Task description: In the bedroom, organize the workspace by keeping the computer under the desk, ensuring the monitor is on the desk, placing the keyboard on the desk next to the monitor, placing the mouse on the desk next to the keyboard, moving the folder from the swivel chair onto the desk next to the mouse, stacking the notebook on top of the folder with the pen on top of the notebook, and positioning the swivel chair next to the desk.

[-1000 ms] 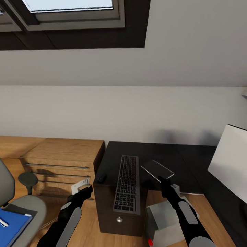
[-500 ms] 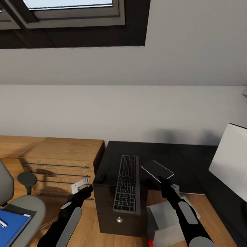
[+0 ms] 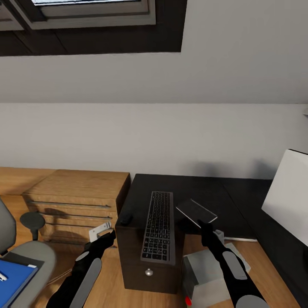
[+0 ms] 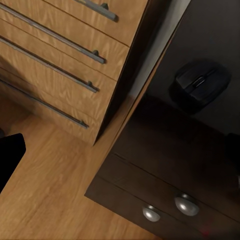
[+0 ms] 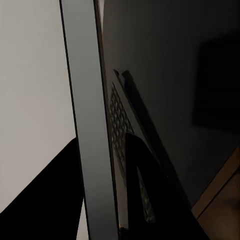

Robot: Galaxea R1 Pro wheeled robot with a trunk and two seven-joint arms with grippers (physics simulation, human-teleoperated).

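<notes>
Two arms low at counter [image 3: 201,190]. Right fingers [image 3: 206,228] pinch tilted notebook [image 3: 196,211]. Left fingers [image 3: 99,230]: cannot tell whether spread. Mouse [image 3: 125,219] just beyond them, keyboard [image 3: 159,226] between both sets.

One keyboard [image 3: 158,226], one mouse [image 3: 125,219], one notebook [image 3: 196,211], one monitor [image 3: 285,192], one computer [image 3: 205,277], one swivel chair [image 3: 25,252], one folder [image 3: 13,276], two drawer knobs [image 4: 177,207] counted.
</notes>
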